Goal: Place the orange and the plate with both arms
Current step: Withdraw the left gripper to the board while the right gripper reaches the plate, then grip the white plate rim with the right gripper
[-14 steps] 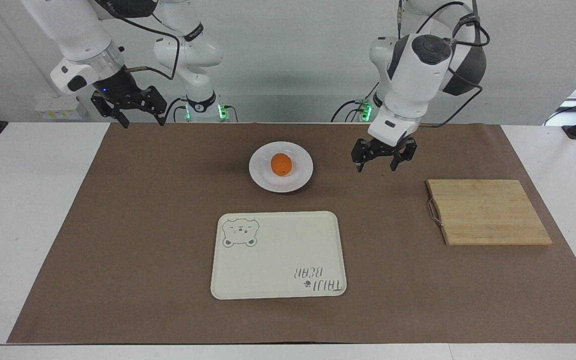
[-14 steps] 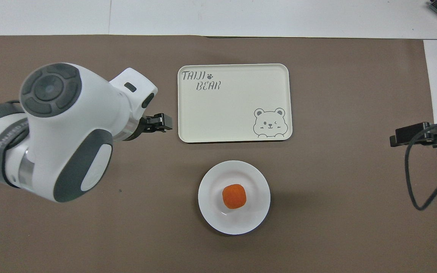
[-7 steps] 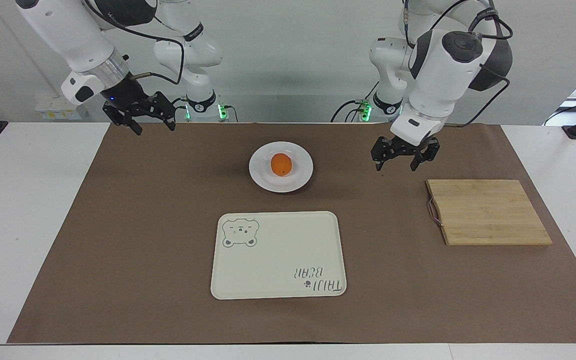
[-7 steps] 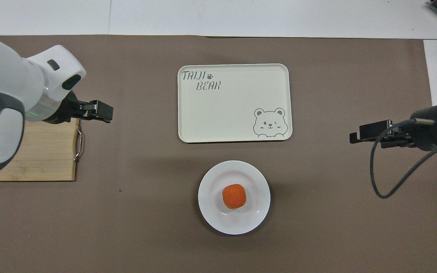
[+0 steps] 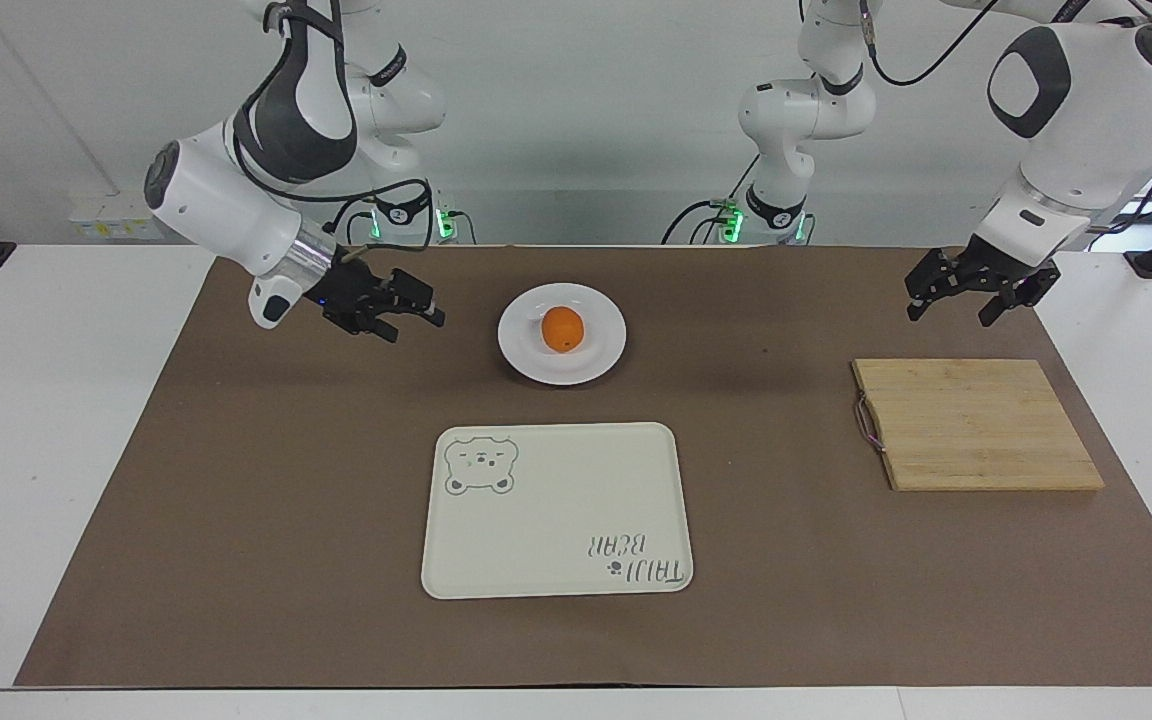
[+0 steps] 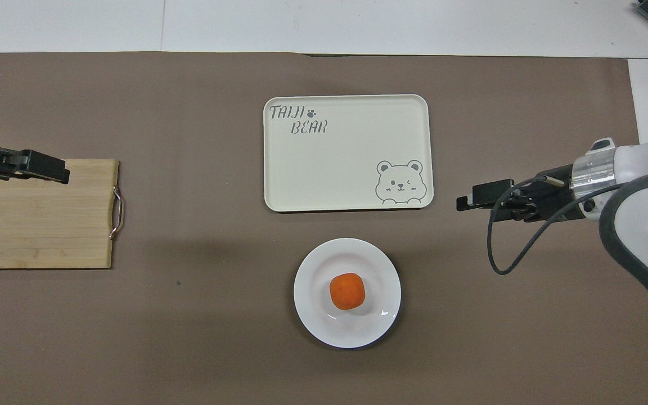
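The orange [image 5: 562,328] lies in the middle of the white plate [image 5: 526,358], which stands on the brown mat near the robots; both also show in the overhead view, the orange [image 6: 347,291] on the plate [image 6: 315,318]. My right gripper [image 5: 414,322] is open and empty, low over the mat beside the plate toward the right arm's end, fingers pointing at the plate, apart from it; it also shows in the overhead view [image 6: 467,201]. My left gripper [image 5: 951,310] is open and empty, raised over the cutting board's edge [image 6: 54,171].
A cream tray with a bear drawing [image 5: 556,500] lies farther from the robots than the plate [image 6: 346,163]. A wooden cutting board [image 5: 976,425] lies toward the left arm's end [image 6: 37,225].
My left gripper has swung away from the plate to the left arm's end, over the cutting board. My right gripper has come down and in toward the plate. Orange and plate have not moved.
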Controlling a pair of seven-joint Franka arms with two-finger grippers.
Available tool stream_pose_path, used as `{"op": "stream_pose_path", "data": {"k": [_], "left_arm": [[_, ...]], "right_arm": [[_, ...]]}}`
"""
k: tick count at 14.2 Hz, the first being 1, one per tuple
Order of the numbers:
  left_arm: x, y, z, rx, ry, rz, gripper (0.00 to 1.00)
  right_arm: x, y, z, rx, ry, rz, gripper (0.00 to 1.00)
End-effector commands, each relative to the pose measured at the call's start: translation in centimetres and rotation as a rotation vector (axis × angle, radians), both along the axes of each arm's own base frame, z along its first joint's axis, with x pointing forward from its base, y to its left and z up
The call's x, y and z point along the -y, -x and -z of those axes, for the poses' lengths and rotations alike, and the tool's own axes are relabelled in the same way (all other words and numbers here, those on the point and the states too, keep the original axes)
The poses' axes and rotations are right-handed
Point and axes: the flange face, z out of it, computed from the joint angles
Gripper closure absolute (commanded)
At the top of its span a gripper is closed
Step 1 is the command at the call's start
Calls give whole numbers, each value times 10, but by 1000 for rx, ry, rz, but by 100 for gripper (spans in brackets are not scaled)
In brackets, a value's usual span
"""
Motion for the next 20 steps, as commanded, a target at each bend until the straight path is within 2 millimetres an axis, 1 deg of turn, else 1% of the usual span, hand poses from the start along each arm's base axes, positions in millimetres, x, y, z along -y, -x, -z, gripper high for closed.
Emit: {"op": "stream_pose_path", "data": {"k": [1,2,3,5,6,7,8,9,10,12,14,16,17,18,19,20], "left_arm": [[2,9,-15,-41,-6,-12,0],[2,12,-21,-60,-7,-29,0],[2,16,-28,-79,-11,-36,0],[4,22,-43,-105,-17,-53,0],[8,23,-46,-100,-25,-63,0],[10,26,-49,-78,-39,-71,0],[12,27,-44,-64,-42,-69,0],[11,30,-43,-59,-42,-71,0],[11,30,-43,-61,-42,-71,0],[12,30,-42,-59,-43,-66,0],[14,29,-43,-54,-45,-62,0],[8,29,-44,-50,-45,-70,0],[12,28,-45,-43,-45,-64,0],[15,28,-44,-45,-46,-62,0],[17,29,-44,-48,-44,-59,0],[16,29,-44,-46,-44,-59,0]], "right_arm": [[-24,14,32,-13,-90,10,0],[-30,21,50,6,-118,4,0],[-43,30,64,20,-115,-24,0],[-49,49,87,-9,-127,-40,0],[-56,59,100,-16,-144,-59,0],[-57,68,113,-17,-158,-75,0],[-55,79,130,-24,-175,-76,0],[-55,88,146,-24,-194,-70,0],[-63,99,157,-16,-200,-80,0],[-71,111,170,-18,-190,-75,0],[-78,117,179,-24,-222,-54,0],[-84,120,196,-19,-243,-31,0],[-85,119,199,-23,-252,-8,0],[-84,117,199,-18,-249,-1,13],[-84,116,198,-15,-248,0,31],[-84,116,199,-14,-248,-2,53]]}}
